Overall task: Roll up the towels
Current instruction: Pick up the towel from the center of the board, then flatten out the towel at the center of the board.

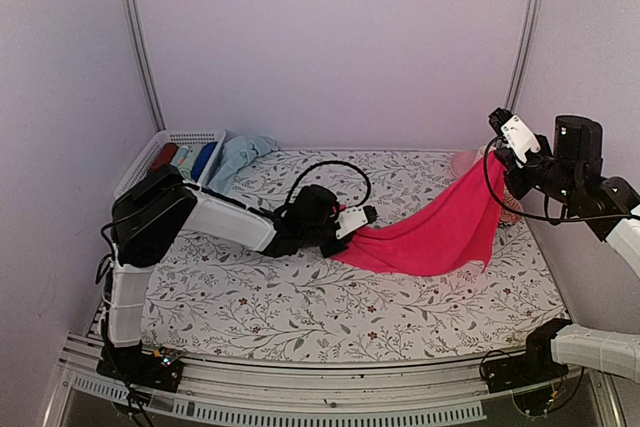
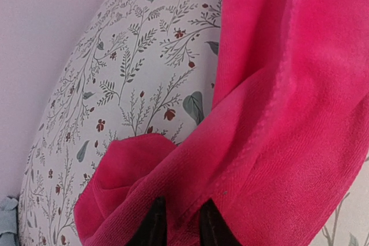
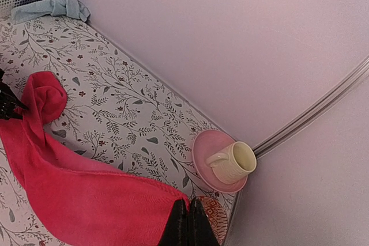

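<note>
Soft, even light with a pinkish cast fills all three views, leaving only a faint shadow under the pink towel (image 1: 440,232) on the table (image 1: 300,297). No glare shows. Both wrist views bow straight edges, and the overhead view is slightly grainy.

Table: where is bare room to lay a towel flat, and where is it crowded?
Free: the near strip of table between pink towel and front edge; the back middle. Crowded: basket and pale blue towel back left, cup and saucer back right.
</note>
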